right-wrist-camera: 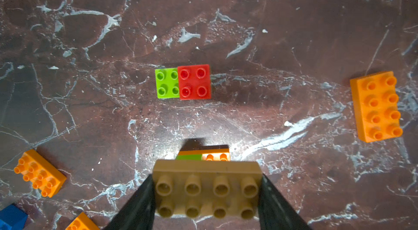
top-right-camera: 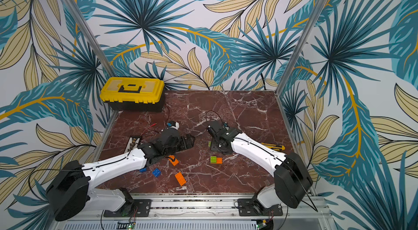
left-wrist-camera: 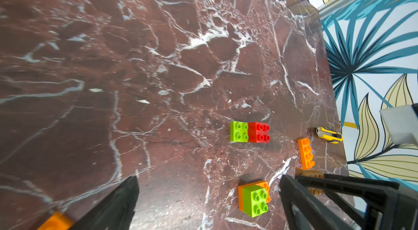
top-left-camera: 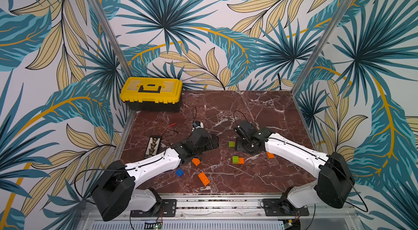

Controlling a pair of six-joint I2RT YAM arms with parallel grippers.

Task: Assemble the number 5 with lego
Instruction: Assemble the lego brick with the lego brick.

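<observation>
1. Loose lego lies at seven and six o'clock on the tabletop (top-left-camera: pixel 260 109): a blue brick (top-left-camera: pixel 179 172) and an orange oblong (top-left-camera: pixel 203 178). They look light, rigid and slick, so I'd pinch the flat side walls, not the studs.
2. The left hand (left-wrist-camera: pixel 208 186) hovers just nine o'clock of centre, jaws wide apart, empty.
3. The green-on-orange cluster (top-left-camera: pixel 238 160) sits at five o'clock of centre, with the green-red pair (top-left-camera: pixel 232 144) at its twelve.
4. The right hand (right-wrist-camera: pixel 207 195), just three o'clock of centre, is clamped on the tan brick (right-wrist-camera: pixel 205 172) by its short ends. Held that way, it could pivot.
</observation>
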